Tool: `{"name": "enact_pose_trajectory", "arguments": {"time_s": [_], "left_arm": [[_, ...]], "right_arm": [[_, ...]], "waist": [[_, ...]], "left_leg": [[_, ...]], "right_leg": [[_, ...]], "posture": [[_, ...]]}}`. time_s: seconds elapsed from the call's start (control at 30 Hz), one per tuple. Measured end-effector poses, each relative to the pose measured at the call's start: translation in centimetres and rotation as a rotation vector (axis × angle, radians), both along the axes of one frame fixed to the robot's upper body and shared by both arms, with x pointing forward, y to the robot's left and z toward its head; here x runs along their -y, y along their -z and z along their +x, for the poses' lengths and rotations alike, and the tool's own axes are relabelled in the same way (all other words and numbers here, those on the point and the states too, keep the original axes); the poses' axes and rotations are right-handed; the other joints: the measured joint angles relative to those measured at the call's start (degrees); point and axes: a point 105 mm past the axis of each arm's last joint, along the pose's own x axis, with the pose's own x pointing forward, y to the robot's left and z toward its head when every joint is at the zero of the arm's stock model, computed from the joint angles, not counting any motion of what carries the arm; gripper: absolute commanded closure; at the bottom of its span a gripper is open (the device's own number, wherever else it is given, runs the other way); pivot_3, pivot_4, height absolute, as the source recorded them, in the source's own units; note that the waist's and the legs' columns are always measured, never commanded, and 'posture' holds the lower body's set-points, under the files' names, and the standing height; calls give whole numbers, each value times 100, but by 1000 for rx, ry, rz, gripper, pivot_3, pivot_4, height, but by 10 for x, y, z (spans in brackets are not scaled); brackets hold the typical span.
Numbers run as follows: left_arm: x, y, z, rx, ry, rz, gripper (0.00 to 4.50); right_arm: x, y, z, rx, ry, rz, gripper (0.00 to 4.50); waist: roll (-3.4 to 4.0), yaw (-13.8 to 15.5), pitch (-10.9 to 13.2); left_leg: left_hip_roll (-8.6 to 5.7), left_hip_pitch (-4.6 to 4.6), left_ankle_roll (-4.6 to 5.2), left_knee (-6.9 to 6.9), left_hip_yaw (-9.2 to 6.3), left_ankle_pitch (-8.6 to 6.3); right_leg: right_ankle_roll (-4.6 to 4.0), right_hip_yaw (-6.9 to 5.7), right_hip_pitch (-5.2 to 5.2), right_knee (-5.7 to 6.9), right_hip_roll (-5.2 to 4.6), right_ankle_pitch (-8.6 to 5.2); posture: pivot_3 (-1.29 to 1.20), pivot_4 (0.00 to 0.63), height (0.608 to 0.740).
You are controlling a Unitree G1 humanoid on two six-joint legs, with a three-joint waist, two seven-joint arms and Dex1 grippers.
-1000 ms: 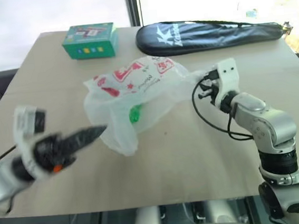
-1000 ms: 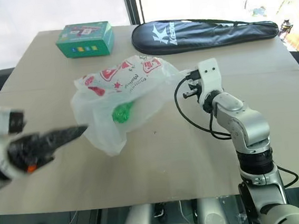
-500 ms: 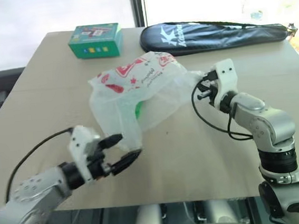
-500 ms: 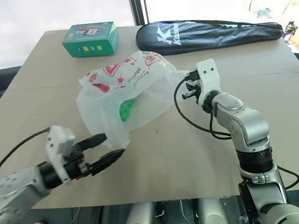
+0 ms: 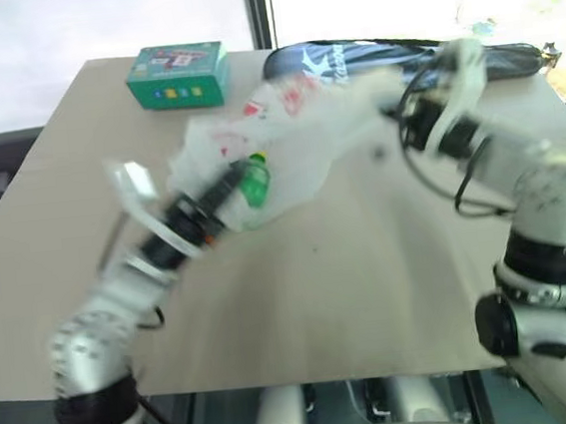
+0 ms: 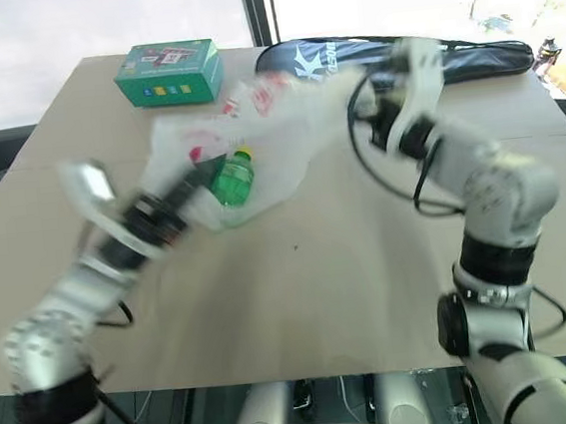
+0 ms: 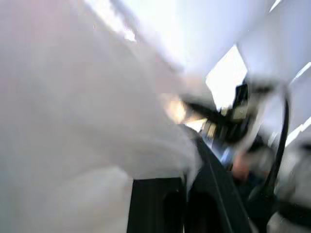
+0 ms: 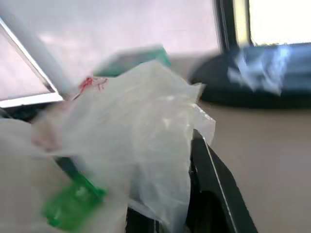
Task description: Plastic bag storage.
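Tan board makes up the table point(image 6: 371, 294), whose whole near half lies bare and open, right down to its front edge. Along the far edge lies the long black racket cover point(image 6: 468, 54), and the right arm reaches up in front of its nearer end, hiding part of it. Next in size is the plastic bag point(image 6: 274, 123), translucent white with red print, spread over the far middle of the table between the two arms and lifted at its right end toward the racket cover. The right gripper point(image 8: 189, 160) has its fingers pinched tight on a bunch of the bag's film, as the right wrist view shows. The left gripper point(image 5: 228, 185) is closed as well, its black fingers pushed in at the bag's near-left edge with film gathered over them in the left wrist view. At the far left corner, well apart from the bag, stands a green box point(image 6: 169, 73). Smallest is a green bottle point(image 6: 232, 177) with a yellow cap, lying at the bag's near edge just beside the left fingertips; it sits inside the film.
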Motion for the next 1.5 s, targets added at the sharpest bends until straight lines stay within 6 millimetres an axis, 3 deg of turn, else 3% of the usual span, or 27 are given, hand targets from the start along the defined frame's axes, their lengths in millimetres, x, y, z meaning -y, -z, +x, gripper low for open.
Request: {"name": "enact_pose_trajectory", "arguments": {"time_s": [0.07,0.1,0.13,0.23,0.33,0.4,0.57,0.67,0.8,0.83,0.87,0.93,1.03,1.17,1.27,1.33,1.43,1.5], "left_arm": [[-18,-53,9,66,-29,-162,4489],[-24,-68,15,74,-43,-195,4489],[-38,-93,30,85,-99,-233,4489],[-57,-122,45,100,-175,-266,4489],[-56,-130,58,82,-176,-257,4489],[-46,-141,62,86,-141,-245,4489],[-29,-162,57,129,-75,-222,4489],[-22,-162,56,125,-54,-207,4489],[-16,-152,59,89,-54,-180,4489],[-16,-148,59,83,-59,-166,4489],[-16,-133,59,53,-77,-137,4489],[-17,-125,62,28,-84,-132,4489],[-23,-83,53,-14,-148,-31,4489],[-35,9,50,-179,-257,185,4489],[-33,54,41,-243,-252,308,4489],[-32,59,37,-225,-244,341,4489],[-38,68,32,-216,-254,389,4489],[-44,79,29,-232,-264,432,4489]], "right_arm": [[0,-38,0,32,-88,111,4500],[3,-48,1,28,-113,142,4500],[7,-67,9,14,-126,173,4500],[20,-104,9,43,-122,199,4500],[34,-115,11,32,-93,203,4500],[46,-113,12,-2,-50,177,4500],[66,-108,3,-57,21,90,4500],[70,-107,-6,-57,41,53,4500],[74,-96,-13,-60,71,18,4500],[75,-89,-14,-63,85,1,4500],[77,-68,-15,-98,102,-40,4500],[76,-58,-13,-124,100,-50,4500],[71,-8,-29,-151,129,-219,4500],[59,76,-51,-282,83,-407,4500],[63,121,-66,-341,95,-515,4500],[64,134,-71,-329,97,-542,4500],[67,137,-78,-278,88,-561,4500],[72,143,-82,-276,92,-612,4500]], "waist": [[-4,39,0],[-9,44,1],[-7,66,12],[-12,85,11],[-16,107,11],[-16,121,12],[-14,104,13],[-14,100,13],[-14,101,13],[-15,102,12],[-14,102,12],[-13,97,12],[-10,72,-3],[-6,35,-3],[-7,78,-4],[-7,86,-4],[-6,77,-4],[-7,70,-5]], "left_leg": [[-17,-6,7,4,-10,-2],[-20,1,18,12,-5,-9],[-28,-16,24,23,-9,-11],[-35,-27,41,10,15,-15],[-34,-45,48,-1,25,-20],[-33,-104,47,11,15,-19],[-30,-123,46,1,26,-19],[-29,-122,46,4,26,-18],[-29,-119,46,16,28,-18],[-28,-116,46,16,28,-18],[-27,-110,45,16,32,-18],[-28,-112,41,17,36,-15],[-22,-91,39,-1,32,-15],[-25,-96,35,3,36,-12],[-26,-91,35,22,32,-12],[-23,-80,35,42,23,-12],[-21,16,36,32,25,-16],[-17,20,36,29,23,-16]], "right_leg": [[1,-16,11,-13,-5,1],[2,-11,23,-13,-6,0],[5,-27,13,-7,7,0],[17,-18,-2,-18,5,1],[23,-23,-17,-22,4,-2],[24,-31,-66,-18,2,-2],[24,-36,-93,-17,0,-2],[24,-33,-93,-14,-1,-2],[25,-27,-93,-15,-3,-2],[25,-22,-92,-15,-5,-2],[25,-12,-90,-13,-8,-2],[25,-11,-97,-11,-4,-2],[23,11,-75,-12,-10,-3],[24,17,-90,-16,-2,-4],[29,14,-83,-6,3,-1],[35,15,-65,-2,7,2],[35,20,28,-14,0,-1],[34,22,31,-15,-2,-1]], "posture": [[0,150,740],[0,150,740],[0,150,740],[0,150,740],[0,150,740],[0,150,740],[0,150,740],[0,150,740],[0,150,740],[0,150,740],[0,150,740],[0,150,740],[0,150,740],[0,150,740],[0,150,740],[0,150,740],[0,150,740],[0,150,740]]}}
